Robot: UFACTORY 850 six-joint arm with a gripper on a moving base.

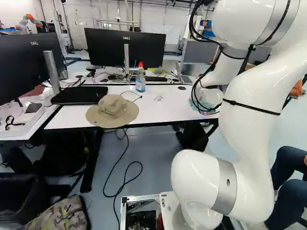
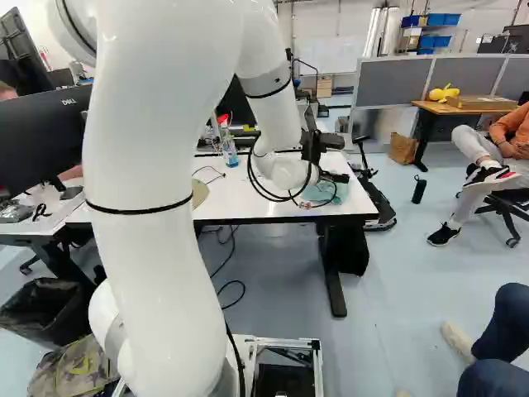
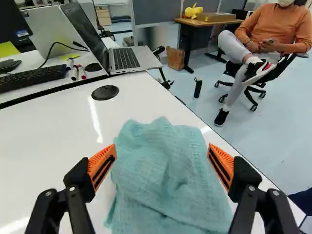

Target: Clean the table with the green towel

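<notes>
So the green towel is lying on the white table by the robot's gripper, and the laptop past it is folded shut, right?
Not quite: the laptop is open. The wrist view shows its screen raised and its keyboard uncovered. The green towel does lie on the white table by the gripper.

Left base view: two monitors (image 1: 125, 47), one brimmed hat (image 1: 113, 106), one spray bottle (image 1: 140, 83), one camouflage-patterned bag (image 1: 60, 215). Wrist view: one towel (image 3: 163, 170), one open laptop (image 3: 127, 58), two black discs (image 3: 105, 92), one yellow toy (image 3: 193, 10), one brown paper bag (image 3: 175, 58), one black cylinder (image 3: 197, 88).
</notes>
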